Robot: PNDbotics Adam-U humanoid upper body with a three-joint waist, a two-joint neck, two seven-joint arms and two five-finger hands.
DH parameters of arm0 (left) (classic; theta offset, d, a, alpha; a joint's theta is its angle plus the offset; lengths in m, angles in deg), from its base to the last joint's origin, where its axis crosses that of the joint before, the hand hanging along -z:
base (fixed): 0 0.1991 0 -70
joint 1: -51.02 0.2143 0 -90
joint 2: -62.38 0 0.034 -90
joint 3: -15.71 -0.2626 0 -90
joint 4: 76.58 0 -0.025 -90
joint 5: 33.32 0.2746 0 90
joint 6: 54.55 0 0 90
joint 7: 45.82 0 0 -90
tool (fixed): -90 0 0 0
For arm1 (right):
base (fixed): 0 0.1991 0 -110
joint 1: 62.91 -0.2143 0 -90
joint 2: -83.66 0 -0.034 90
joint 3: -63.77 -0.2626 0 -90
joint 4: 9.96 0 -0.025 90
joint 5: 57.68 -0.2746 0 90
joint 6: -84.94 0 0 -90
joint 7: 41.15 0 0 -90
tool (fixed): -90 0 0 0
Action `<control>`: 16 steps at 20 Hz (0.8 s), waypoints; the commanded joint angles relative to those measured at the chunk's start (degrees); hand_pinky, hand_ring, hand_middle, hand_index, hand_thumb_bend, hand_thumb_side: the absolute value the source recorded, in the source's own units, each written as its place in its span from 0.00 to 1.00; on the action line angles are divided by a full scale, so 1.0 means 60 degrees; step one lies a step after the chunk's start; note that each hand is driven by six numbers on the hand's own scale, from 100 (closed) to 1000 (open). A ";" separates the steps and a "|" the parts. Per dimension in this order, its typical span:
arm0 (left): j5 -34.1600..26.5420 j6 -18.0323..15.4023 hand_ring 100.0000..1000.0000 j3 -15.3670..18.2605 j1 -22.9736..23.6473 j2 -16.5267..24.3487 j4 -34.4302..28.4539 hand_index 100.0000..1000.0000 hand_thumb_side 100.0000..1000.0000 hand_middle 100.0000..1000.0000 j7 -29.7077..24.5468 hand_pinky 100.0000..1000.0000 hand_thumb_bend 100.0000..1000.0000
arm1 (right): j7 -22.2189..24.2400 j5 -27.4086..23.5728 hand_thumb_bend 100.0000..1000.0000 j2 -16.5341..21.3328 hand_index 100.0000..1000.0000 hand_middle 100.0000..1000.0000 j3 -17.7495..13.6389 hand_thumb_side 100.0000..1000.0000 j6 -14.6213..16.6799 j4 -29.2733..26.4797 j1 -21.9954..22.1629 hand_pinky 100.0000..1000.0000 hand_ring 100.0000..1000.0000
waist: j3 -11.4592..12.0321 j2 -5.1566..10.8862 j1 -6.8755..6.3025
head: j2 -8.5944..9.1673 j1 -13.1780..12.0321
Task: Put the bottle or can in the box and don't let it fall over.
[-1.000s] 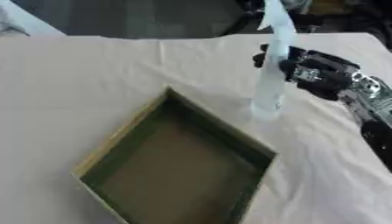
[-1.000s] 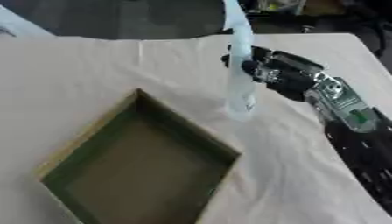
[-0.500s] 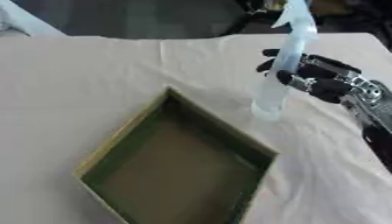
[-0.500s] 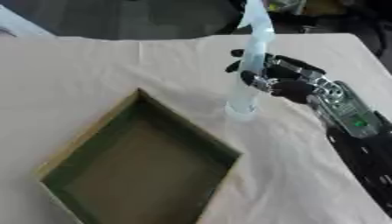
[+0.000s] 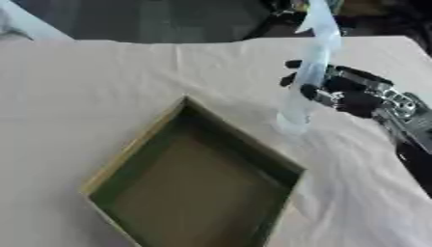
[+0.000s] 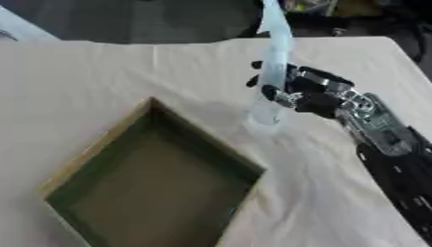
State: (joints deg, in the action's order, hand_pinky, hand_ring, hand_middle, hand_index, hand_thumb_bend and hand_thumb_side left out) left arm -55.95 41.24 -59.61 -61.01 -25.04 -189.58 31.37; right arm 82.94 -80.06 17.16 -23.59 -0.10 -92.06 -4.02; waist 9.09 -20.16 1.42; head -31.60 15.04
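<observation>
A tall clear plastic bottle [image 5: 308,72] stands upright, leaning slightly, with its base on the cloth beyond the box's far right side. My right hand [image 5: 344,90] comes in from the right and is open round the bottle's middle, fingers spread. The open box [image 5: 195,183], green inside with tan rims, lies askew on the table in front of the bottle and holds nothing. My left hand shows in neither view.
A beige cloth [image 5: 76,96] covers the table, creased around the bottle's base. Dark clutter lies past the table's far edge [image 5: 253,24]. My right forearm [image 6: 397,159] runs along the right side.
The bottle has stayed on the cloth in the same place, with my right hand still round it.
</observation>
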 commanded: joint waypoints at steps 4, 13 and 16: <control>-0.0020 -0.0008 0.95 0.0015 -0.0071 0.0163 -0.0100 0.69 0.76 0.86 -0.0053 0.91 0.06 | -0.0099 0.0061 0.00 0.0078 1.00 0.62 0.0017 0.37 -0.0169 0.0090 -0.0022 1.00 1.00 | -0.0003 0.0186 -0.0025 | 0.0112 -0.0025; -0.0027 0.0000 0.95 0.0011 -0.0073 0.0164 -0.0086 0.69 0.76 0.85 -0.0066 0.91 0.06 | -0.0855 -0.0089 0.00 0.0066 0.96 0.41 0.0060 0.37 -0.0366 0.0079 -0.0062 1.00 1.00 | 0.0007 0.0192 -0.0022 | 0.0122 -0.0015; -0.0030 -0.0001 0.94 0.0007 -0.0076 0.0163 -0.0088 0.69 0.75 0.85 -0.0073 0.91 0.05 | -0.0942 -0.0230 0.00 0.0052 0.82 0.30 0.0089 0.37 -0.0342 0.0109 -0.0068 1.00 1.00 | 0.0014 0.0190 -0.0017 | 0.0123 -0.0005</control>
State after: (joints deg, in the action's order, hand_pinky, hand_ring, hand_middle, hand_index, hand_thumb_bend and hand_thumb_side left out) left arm -55.96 41.34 -59.61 -61.01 -25.04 -189.56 31.05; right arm 77.69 -80.87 16.22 -22.77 -2.19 -91.02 -3.65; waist 9.17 -20.16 1.42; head -31.59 14.84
